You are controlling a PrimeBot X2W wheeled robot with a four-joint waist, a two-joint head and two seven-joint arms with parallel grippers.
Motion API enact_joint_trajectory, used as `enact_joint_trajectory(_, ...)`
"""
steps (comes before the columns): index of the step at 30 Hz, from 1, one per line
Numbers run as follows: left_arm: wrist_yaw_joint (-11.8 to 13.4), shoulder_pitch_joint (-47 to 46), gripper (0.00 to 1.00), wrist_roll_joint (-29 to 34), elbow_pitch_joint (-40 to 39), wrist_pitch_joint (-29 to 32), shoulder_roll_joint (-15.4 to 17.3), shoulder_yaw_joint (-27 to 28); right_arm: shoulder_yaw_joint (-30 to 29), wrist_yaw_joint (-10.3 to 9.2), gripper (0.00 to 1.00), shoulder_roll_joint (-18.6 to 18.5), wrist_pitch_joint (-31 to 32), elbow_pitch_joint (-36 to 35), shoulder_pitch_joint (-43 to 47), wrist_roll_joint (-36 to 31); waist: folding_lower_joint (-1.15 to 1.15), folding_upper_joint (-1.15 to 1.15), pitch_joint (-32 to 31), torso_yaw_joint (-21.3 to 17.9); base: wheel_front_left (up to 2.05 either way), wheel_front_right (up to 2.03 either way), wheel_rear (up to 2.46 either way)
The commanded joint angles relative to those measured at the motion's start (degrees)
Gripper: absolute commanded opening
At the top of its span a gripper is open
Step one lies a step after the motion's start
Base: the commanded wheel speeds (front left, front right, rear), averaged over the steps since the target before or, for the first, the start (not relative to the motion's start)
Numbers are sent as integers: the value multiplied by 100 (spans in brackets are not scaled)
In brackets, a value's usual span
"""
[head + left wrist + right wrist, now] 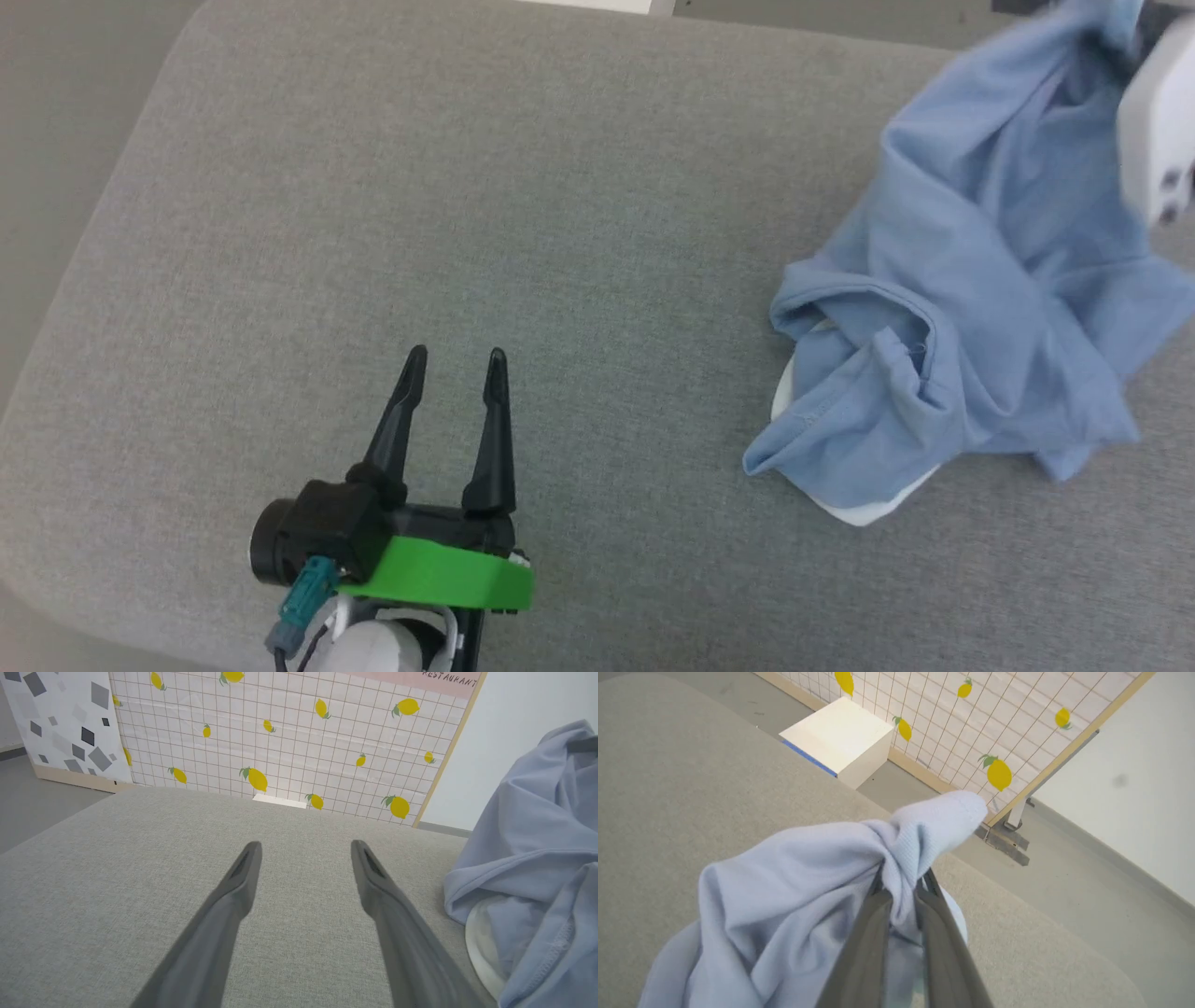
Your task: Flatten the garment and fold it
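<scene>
The garment (pixel 971 308) is a light blue T-shirt, crumpled at the right of the grey cushion, with a white inner panel showing under its lower edge. Its upper part is pulled up toward the top right corner of the head view. In the right wrist view my right gripper (pixel 903 882) is shut on a bunched fold of the garment (pixel 794 896), which drapes down and left from the fingers. My left gripper (pixel 456 359) stands open at the lower left of the cushion, well left of the shirt, nothing between its fingers. The left wrist view has the garment (pixel 537 858) at its right edge.
The grey cushion (pixel 467 215) spreads wide to the left of the shirt. Beyond its far edge stands a lemon-patterned grid panel (pixel 289 737). A white box (pixel 836 737) stands on the floor beyond the cushion. My pale right forearm (pixel 1162 121) sits at the head view's right edge.
</scene>
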Motion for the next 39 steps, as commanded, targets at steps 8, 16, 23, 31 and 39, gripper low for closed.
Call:
enact_joint_trajectory(8, -137, -304, 100, 0, 79, -27, -105, -181, 565, -9, 0, 312, -243, 865, -1075, -585, 0, 0, 782, 627, 0, 0, 0)
enact_joint_trajectory(16, -48, -563, 100, -151, 172, -27, -118, -377, 559, -9, 100, 581, -999, 1936, -1012, -952, 0, 0, 947, 774, 0, 0, 0)
enact_joint_trajectory(23, -12, -518, 100, -54, 203, -27, -119, -181, 318, -9, 100, 476, -1647, 1904, -911, -488, 0, 0, 564, 486, 0, 0, 0)
enact_joint_trajectory(31, -79, -185, 100, 154, 53, -27, -118, 188, -829, -9, 100, 131, -1762, 1180, 408, -256, 0, 0, 269, 15, 0, 0, 0)
enact_joint_trajectory(39, -177, -215, 100, 293, -68, -27, -119, 233, -1870, -9, 100, 399, -961, 440, 2106, -453, 0, 0, 607, -161, 0, 0, 0)
